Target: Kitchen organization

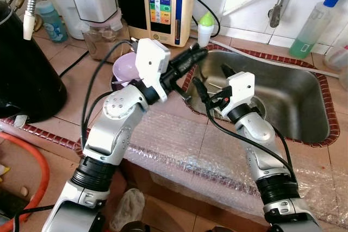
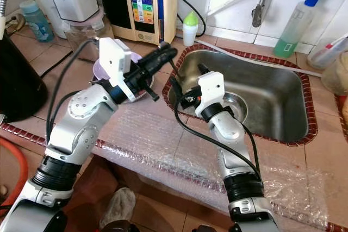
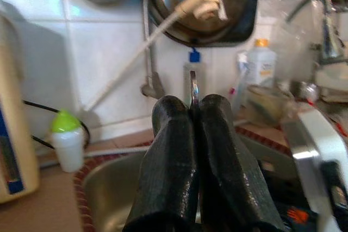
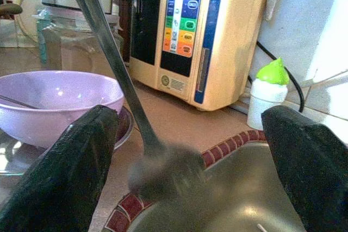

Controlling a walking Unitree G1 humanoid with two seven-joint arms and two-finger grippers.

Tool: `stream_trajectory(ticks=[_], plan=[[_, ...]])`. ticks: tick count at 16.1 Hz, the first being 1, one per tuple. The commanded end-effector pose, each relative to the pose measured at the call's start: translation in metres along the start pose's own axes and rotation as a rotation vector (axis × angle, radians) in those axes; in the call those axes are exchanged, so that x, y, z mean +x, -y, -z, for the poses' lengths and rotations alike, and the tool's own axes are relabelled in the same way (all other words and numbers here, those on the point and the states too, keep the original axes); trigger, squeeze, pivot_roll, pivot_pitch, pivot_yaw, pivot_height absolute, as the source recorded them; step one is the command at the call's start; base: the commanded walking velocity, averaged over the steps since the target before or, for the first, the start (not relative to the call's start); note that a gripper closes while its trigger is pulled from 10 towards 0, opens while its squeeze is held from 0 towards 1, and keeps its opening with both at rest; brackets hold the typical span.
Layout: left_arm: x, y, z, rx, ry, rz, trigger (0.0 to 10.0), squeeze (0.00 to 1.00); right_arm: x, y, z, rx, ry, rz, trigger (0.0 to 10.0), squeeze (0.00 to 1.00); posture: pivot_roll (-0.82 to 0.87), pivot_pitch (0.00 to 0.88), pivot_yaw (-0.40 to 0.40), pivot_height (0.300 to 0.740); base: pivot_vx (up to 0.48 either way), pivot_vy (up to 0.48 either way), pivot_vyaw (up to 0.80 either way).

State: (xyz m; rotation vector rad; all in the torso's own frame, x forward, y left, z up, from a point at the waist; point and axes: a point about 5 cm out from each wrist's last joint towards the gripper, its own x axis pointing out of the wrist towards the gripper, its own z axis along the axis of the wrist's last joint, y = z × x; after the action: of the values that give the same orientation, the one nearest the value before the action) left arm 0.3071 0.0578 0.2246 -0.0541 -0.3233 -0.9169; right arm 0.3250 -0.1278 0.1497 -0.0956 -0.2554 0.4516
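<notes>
My left gripper (image 1: 199,54) is shut on the thin handle of a metal spoon (image 3: 193,87) and holds it over the left rim of the steel sink (image 1: 288,101). The spoon (image 4: 117,74) hangs down, and its blurred bowl sits between the spread fingers of my right gripper (image 1: 213,81), which is open and reaches up from the sink side. A purple bowl (image 1: 124,69) stands on a plate on the counter just left of the sink, behind my left wrist.
A cream water machine (image 1: 163,4), a small white bottle with a green cap (image 1: 205,27) and a blender jar (image 1: 103,39) line the back wall. A black kettle (image 1: 22,74) stands at the far left. Bubble wrap (image 1: 179,148) covers the front counter. A green-liquid bottle (image 1: 311,28) stands behind the sink.
</notes>
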Motion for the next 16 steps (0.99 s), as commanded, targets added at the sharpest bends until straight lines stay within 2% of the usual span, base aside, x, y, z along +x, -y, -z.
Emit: stream_trajectory(ticks=[1,2,3,6,9,16], plan=[[0.005,0.007,-0.008,0.015,0.013,0.058,0.0,0.00,0.003,-0.005,0.001,0.012,-0.001,-0.028,10.0,0.00,0.04,0.000,0.039,0.740,0.000,0.000,0.00],[0.006,0.010,-0.008,0.006,0.011,0.072,0.0,0.00,0.004,-0.007,0.003,0.014,-0.006,-0.030,4.6,0.00,0.04,0.000,0.039,0.740,0.000,0.000,0.00],[0.006,0.011,-0.008,0.003,0.007,0.081,0.0,0.00,0.006,-0.008,0.004,0.014,-0.009,-0.026,0.0,0.00,0.04,0.000,0.038,0.740,0.000,0.000,0.00],[0.005,0.014,-0.003,0.006,-0.015,0.090,0.0,0.00,0.016,-0.011,0.009,0.057,-0.040,0.007,0.0,0.00,0.04,0.000,0.034,0.740,0.000,0.000,0.00],[0.001,0.013,-0.001,0.021,-0.031,0.079,0.0,0.00,0.018,-0.010,0.008,0.064,-0.035,0.016,0.0,0.00,0.05,0.000,0.015,0.740,0.000,0.000,0.00],[-0.006,0.005,0.006,0.053,-0.063,0.041,0.0,0.00,0.020,0.004,0.011,0.082,-0.057,0.080,0.0,0.00,0.06,0.000,0.009,0.740,0.000,0.000,0.00]])
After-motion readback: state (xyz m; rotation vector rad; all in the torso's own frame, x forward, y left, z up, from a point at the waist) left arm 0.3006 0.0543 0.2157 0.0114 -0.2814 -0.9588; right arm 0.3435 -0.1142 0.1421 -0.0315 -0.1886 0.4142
